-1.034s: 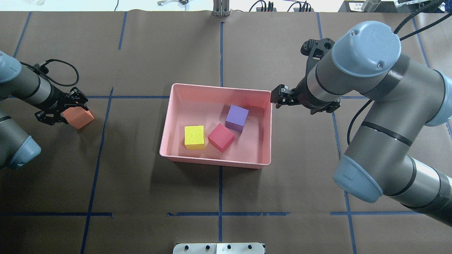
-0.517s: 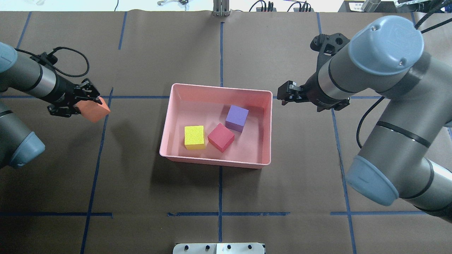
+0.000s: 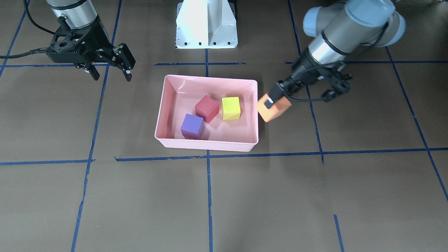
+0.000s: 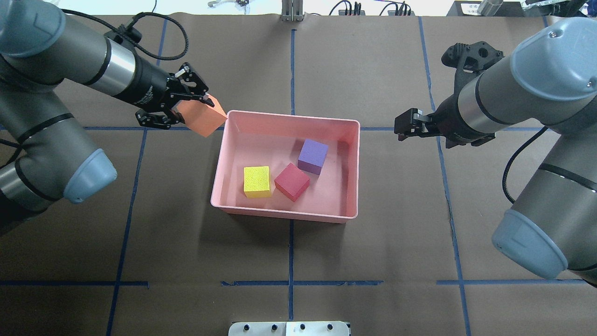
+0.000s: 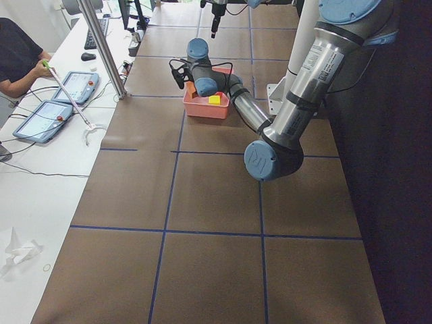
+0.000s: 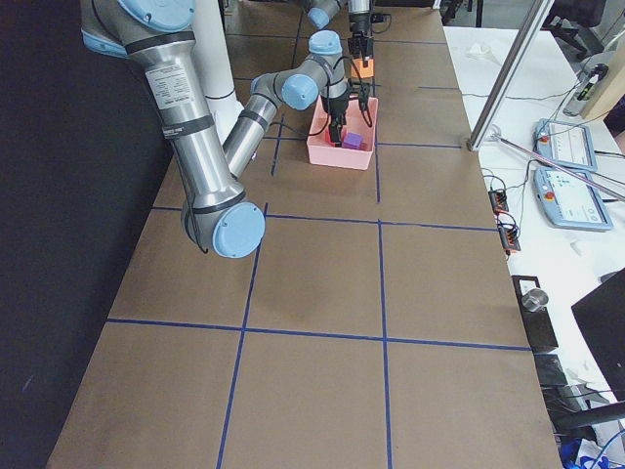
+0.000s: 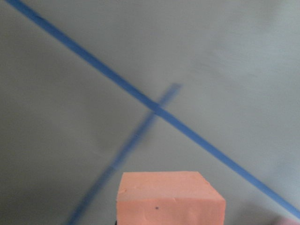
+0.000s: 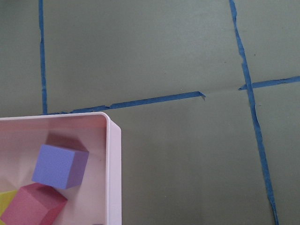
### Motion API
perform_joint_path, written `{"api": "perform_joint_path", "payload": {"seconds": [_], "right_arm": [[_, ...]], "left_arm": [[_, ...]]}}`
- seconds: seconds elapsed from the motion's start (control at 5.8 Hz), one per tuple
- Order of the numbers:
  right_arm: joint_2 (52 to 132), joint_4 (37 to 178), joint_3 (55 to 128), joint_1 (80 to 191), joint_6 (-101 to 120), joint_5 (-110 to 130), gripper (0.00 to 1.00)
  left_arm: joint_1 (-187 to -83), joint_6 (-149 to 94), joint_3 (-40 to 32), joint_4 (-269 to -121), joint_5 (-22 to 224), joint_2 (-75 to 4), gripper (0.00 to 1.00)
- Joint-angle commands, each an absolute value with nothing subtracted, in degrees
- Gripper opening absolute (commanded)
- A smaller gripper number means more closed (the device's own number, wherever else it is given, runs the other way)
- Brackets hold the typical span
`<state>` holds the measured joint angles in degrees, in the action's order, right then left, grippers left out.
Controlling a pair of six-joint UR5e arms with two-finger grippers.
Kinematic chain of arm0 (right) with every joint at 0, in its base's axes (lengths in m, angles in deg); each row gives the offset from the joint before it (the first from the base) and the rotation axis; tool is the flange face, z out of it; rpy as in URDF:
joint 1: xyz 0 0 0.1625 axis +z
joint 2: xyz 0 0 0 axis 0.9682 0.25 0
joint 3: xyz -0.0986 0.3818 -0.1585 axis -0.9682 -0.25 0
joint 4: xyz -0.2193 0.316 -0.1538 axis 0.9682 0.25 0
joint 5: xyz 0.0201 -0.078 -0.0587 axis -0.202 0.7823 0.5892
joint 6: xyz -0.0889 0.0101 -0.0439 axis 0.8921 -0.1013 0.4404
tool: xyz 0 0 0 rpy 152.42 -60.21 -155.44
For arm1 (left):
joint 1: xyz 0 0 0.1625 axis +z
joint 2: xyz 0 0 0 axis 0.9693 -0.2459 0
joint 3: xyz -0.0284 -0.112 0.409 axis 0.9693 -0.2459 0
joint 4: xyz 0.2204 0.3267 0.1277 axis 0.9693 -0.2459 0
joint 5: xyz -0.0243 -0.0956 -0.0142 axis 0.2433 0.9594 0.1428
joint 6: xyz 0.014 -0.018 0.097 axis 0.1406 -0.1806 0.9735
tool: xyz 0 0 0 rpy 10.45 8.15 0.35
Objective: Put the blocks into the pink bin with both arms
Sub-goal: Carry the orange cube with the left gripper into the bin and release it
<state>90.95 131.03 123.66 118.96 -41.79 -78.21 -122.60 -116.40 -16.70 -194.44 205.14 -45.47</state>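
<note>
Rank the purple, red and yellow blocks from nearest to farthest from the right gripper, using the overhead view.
1. Purple block, right side of the bin, toward the right gripper.
2. Red block, near the middle.
3. Yellow block, left side.

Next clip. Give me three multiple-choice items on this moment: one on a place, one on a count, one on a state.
1. Where is the orange block relative to the pink bin?
A. On its floor
B. Far off, lying on the table
C. Just outside its rim, held by the left gripper

2. How many blocks lie inside the bin?
A. Two
B. Three
C. Four

3. What state is the right gripper in?
A. Open and empty
B. Shut on a block
C. Shut on the bin's rim

Answers:
1 C: the overhead and front views show the block clamped between the fingers beside the bin's corner, not inside it.
2 B: only the yellow block, the red block and the purple block sit on the floor.
3 A: the front view shows its fingers spread with nothing between them.
</note>
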Motion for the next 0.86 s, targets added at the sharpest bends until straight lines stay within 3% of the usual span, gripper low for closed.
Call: {"api": "perform_joint_path", "payload": {"seconds": [0.0, 0.52, 0.69], "right_arm": [[91.7, 131.0, 123.7, 119.0, -41.1, -78.2, 1.0], [91.8, 130.8, 122.7, 118.9, -40.3, -78.2, 1.0], [91.8, 130.7, 122.1, 118.8, -40.2, -78.2, 1.0]], "left_arm": [[-113.8, -116.8, -12.8, -194.0, 194.7, -51.2, 0.02], [-109.8, -113.9, -4.7, -194.4, 188.1, -55.1, 0.06], [-109.6, -112.7, -3.4, -194.5, 186.9, -55.3, 0.13]]}}
